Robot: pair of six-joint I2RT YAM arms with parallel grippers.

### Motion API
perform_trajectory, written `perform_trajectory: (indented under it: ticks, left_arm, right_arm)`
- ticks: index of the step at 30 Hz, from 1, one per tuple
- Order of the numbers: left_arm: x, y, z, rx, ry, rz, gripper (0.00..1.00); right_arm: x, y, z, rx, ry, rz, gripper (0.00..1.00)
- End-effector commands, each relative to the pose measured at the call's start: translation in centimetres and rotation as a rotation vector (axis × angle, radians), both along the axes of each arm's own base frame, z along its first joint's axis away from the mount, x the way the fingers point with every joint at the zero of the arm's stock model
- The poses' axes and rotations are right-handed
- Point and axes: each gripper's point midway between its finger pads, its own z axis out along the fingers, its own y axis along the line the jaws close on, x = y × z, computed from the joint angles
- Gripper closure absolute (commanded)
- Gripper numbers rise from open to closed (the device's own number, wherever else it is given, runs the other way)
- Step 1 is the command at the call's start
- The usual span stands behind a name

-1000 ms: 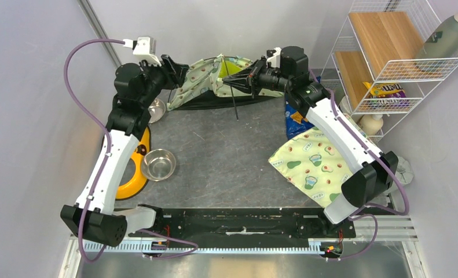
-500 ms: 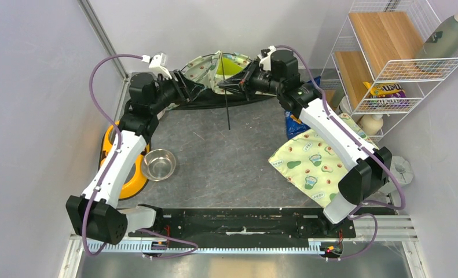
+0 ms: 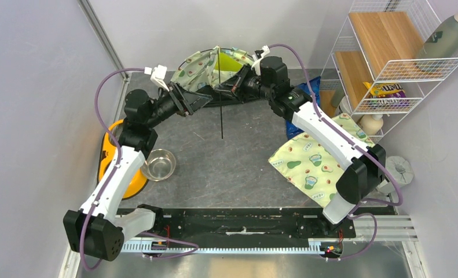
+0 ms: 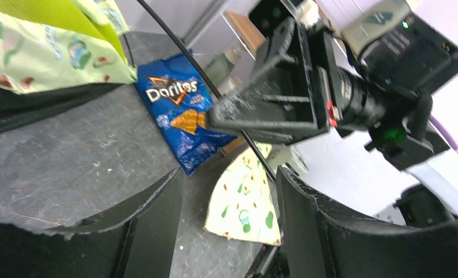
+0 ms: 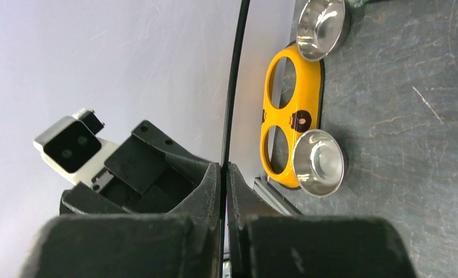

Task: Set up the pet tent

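The pet tent (image 3: 202,65) lies half-collapsed at the back of the table, cream avocado-print fabric with a lime panel. A thin black pole (image 3: 221,116) rises from it and hangs down over the grey table. My right gripper (image 3: 227,90) is shut on this pole, which shows pinched between its pads in the right wrist view (image 5: 224,174). My left gripper (image 3: 206,99) stands open just left of the pole, nothing between its fingers (image 4: 157,211). In the left wrist view the right gripper (image 4: 273,110) and the pole (image 4: 174,43) lie ahead of the open jaws.
A yellow bowl holder (image 3: 122,174) with a steel bowl (image 3: 158,164) beside it sits at the left. A blue Doritos bag (image 4: 180,116) and a flat avocado-print pad (image 3: 310,165) lie at the right. A wire shelf (image 3: 388,58) stands at the far right.
The left arm has swung right toward the pole and its jaws have widened a little. The right gripper has moved down with the pole, and the tent fabric has shifted.
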Motion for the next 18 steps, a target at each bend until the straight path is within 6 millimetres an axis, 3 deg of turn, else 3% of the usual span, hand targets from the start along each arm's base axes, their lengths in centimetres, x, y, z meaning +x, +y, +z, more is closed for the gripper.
perform_trajectory:
  ticks: [1,9,11,13,18]
  left_arm:
    - [-3.7,-1.8,1.6,-0.027,-0.080,-0.190,0.33]
    - [-4.8,-4.5,-0.4,-0.026,-0.050,-0.304,0.31]
    - [-4.6,-4.8,-1.2,-0.025,-0.024,-0.309,0.34]
    - [-4.5,-4.8,-2.1,-0.020,0.003,-0.309,0.45]
    - [-4.3,-4.6,-4.6,0.023,0.057,-0.294,0.87]
  right_arm:
    - [3.7,-1.0,-0.7,-0.036,-0.098,-0.138,1.00]
    - [4.1,-0.1,-0.9,-0.028,-0.097,-0.143,1.00]
    - [4.2,0.0,-1.1,-0.032,-0.094,-0.151,1.00]
    - [4.3,-0.1,-1.2,-0.038,-0.089,-0.160,1.00]
    - [4.5,-0.1,-1.2,-0.037,-0.089,-0.168,1.00]
